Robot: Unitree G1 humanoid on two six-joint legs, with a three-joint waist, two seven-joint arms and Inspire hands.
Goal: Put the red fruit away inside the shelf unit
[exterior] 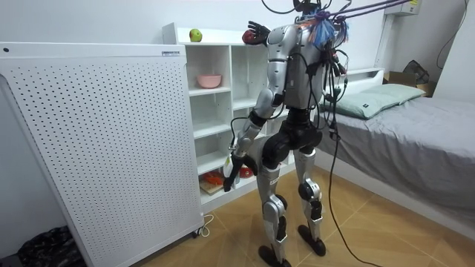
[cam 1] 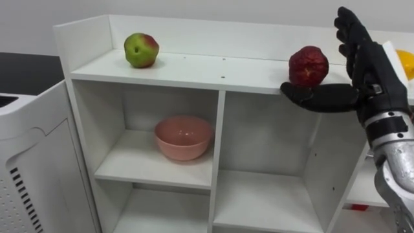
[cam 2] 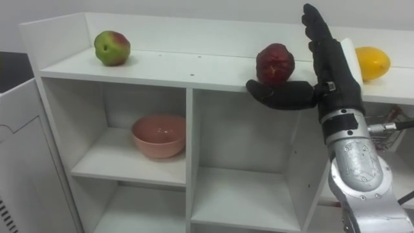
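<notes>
A dark red fruit (cam 1: 308, 66) rests on the top board of the white closet (cam 1: 194, 68), near its right part. My right hand (cam 1: 365, 61) stands open just right of it, fingers straight up. The thumb reaches left along the board's front edge below the fruit. Whether the palm touches the fruit I cannot tell. A green and red apple (cam 1: 141, 50) sits on the same board at the far left. A yellow-orange fruit (cam 2: 372, 63) lies behind my right hand. In the room view my left hand (exterior: 231, 169) hangs low by my side.
A pink bowl (cam 1: 183, 136) sits in the upper left compartment. A white perforated panel (exterior: 96, 141) stands close on my left. A bed (exterior: 401, 111) lies to my right. Red items (exterior: 211, 178) rest on a low shelf.
</notes>
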